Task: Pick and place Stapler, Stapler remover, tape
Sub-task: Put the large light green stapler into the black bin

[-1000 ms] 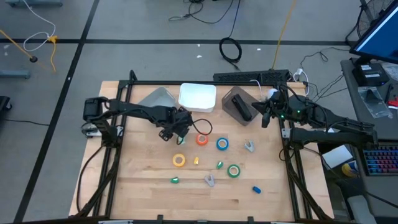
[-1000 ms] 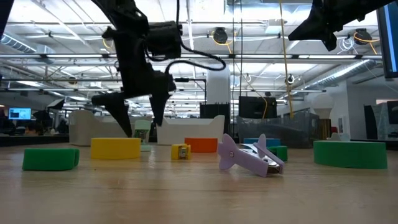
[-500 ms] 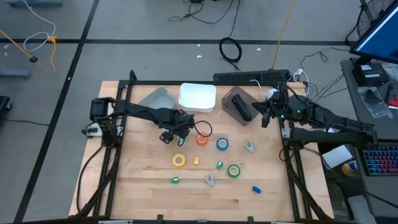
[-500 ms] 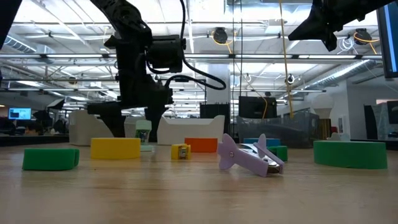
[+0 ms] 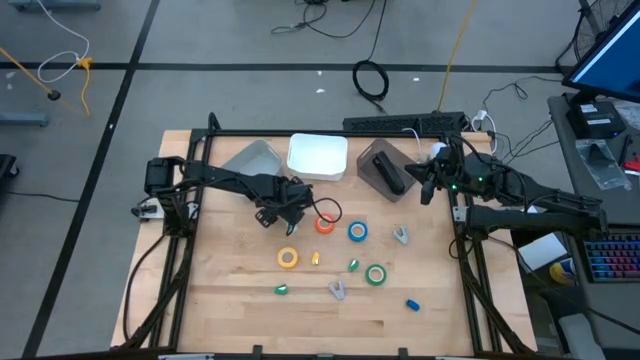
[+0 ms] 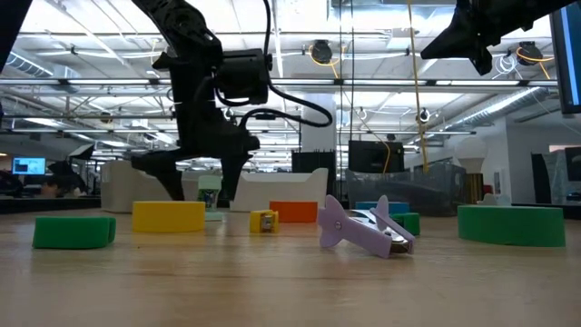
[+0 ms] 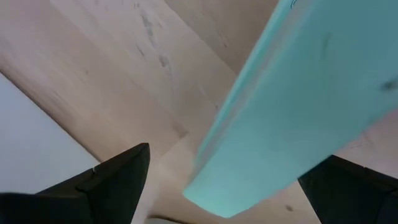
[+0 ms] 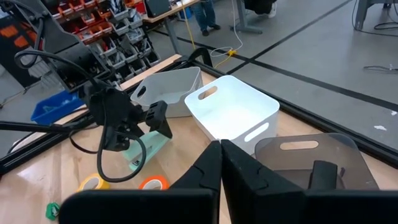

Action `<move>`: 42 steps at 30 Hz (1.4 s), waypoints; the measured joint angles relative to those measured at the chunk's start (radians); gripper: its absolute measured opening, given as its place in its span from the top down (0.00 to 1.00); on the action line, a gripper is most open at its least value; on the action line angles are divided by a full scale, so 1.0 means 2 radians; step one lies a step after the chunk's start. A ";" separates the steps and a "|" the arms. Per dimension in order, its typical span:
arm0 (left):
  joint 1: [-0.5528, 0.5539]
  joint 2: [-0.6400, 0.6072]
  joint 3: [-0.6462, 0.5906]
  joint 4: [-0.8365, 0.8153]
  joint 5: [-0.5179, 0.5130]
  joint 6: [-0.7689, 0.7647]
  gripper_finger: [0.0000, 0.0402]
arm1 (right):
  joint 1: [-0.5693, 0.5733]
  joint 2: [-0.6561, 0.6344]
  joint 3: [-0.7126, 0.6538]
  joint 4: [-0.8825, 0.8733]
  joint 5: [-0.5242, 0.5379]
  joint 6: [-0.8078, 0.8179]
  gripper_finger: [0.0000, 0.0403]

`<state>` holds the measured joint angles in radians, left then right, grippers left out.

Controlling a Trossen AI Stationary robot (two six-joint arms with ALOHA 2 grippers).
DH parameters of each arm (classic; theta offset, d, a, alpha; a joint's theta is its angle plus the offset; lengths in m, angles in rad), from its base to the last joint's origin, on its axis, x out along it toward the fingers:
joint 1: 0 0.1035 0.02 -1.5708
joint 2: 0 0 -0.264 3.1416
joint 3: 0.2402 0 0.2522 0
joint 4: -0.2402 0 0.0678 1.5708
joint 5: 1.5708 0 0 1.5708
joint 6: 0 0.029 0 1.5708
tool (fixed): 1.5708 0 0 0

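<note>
I had the left gripper (image 5: 284, 214) down low over the table (image 5: 230, 300), just in front of the white bin (image 5: 318, 156), with its fingers (image 6: 154, 167) spread wide and straddling a mint-green stapler (image 7: 292, 99). From the left wrist view that stapler filled the gap between the two dark fingers, but I could not tell whether either finger touched it. In the right wrist view I saw the same pale green stapler lying on the wood under the left gripper. The right gripper (image 5: 424, 186) hung high above the dark grey bin (image 5: 385, 166) at the far right of the table, its fingers (image 8: 205, 167) pressed together on nothing. The tape rolls lay loose on the table: the red-orange tape (image 5: 325, 224) just beside the left gripper, the blue tape (image 5: 357, 232) a little to its right, the yellow tape (image 5: 288, 257) nearer the front and the green tape (image 5: 375, 274) to the right of that. One lilac stapler remover (image 5: 400, 235) sat beside the blue tape and a second stapler remover (image 5: 338, 289) lay near the front, tilted on its side in the low view. A light grey bin (image 5: 252, 157) stood to the left of the white one.
</note>
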<state>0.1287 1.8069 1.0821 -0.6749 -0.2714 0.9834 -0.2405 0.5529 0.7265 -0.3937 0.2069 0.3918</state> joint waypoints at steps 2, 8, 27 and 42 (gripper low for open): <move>0.000 0.000 0.000 0.000 0.000 0.016 0.05 | 0.000 0.000 0.000 0.000 0.000 0.000 1.00; -0.001 0.000 0.000 0.000 0.009 0.036 0.26 | 0.000 0.000 0.000 0.000 0.000 0.000 1.00; -0.005 -0.001 0.000 -0.012 -0.025 -0.004 0.69 | 0.000 0.000 0.000 0.000 0.000 0.000 1.00; -0.037 -0.095 0.002 -0.039 -0.078 -0.092 0.69 | 0.000 0.022 0.000 0.021 -0.004 0.008 0.99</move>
<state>0.0551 1.6173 1.0866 -0.7524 -0.4278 0.7992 -0.2405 0.5963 0.7265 -0.3508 0.1987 0.4076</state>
